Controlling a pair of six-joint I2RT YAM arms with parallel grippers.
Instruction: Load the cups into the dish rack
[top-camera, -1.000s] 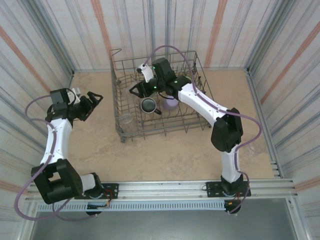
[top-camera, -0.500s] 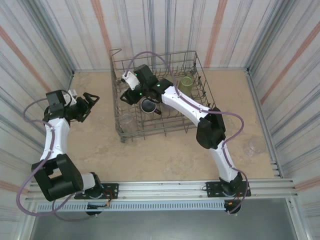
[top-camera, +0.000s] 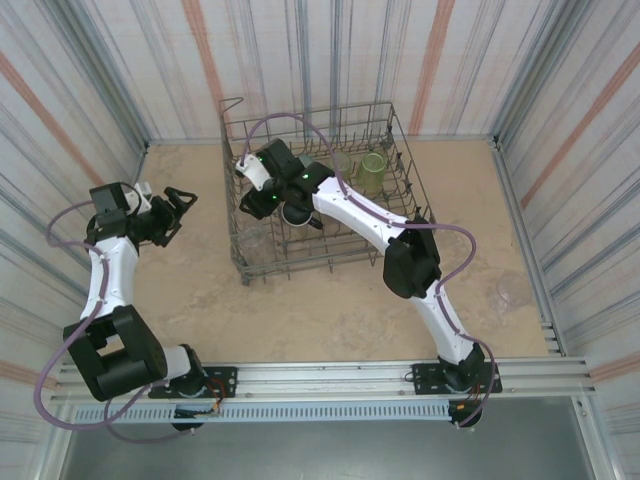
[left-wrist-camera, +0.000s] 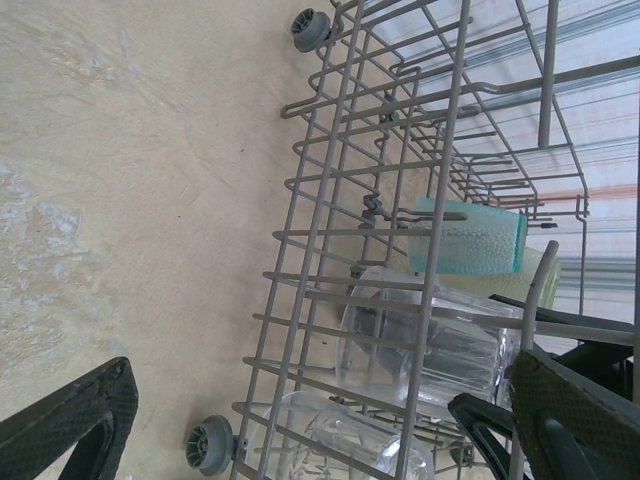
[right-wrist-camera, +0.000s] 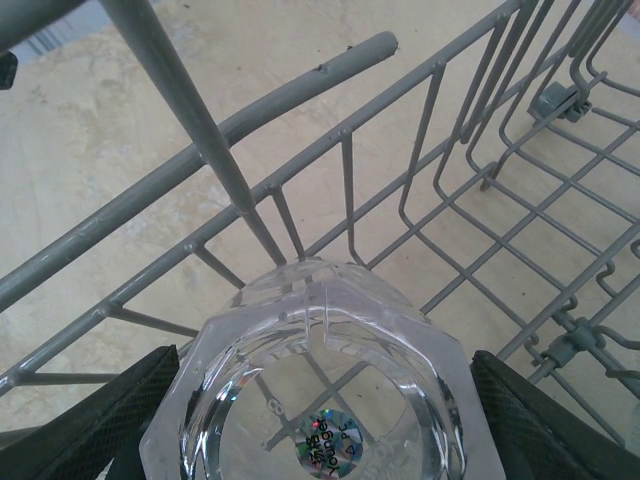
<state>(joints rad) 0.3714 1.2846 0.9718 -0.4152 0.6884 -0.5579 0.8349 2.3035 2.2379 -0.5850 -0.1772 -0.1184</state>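
The grey wire dish rack (top-camera: 400, 225) stands at the back middle of the table. My right gripper (top-camera: 254, 199) is inside its left end, shut on a clear faceted cup (right-wrist-camera: 320, 390) held between both fingers (right-wrist-camera: 540, 420). A black mug (top-camera: 297, 212) sits in the rack beside that arm, and a green cup (top-camera: 373, 170) stands at the back right. In the left wrist view a teal cup (left-wrist-camera: 465, 237) and two clear cups (left-wrist-camera: 420, 345) show through the rack wires (left-wrist-camera: 300, 250). My left gripper (top-camera: 178, 207) hovers open to the left of the rack, holding nothing.
One clear cup (top-camera: 508, 292) stands on the tan table (top-camera: 330, 310) at the far right, near the striped wall. Another clear cup (top-camera: 252, 238) rests in the rack's near left corner. The rack has small grey wheels (left-wrist-camera: 209, 444) at its base.
My right gripper has carried the clear cup lower and slightly leftward at the rack's left end, uncovering the green cup. The left gripper has drifted slightly left.
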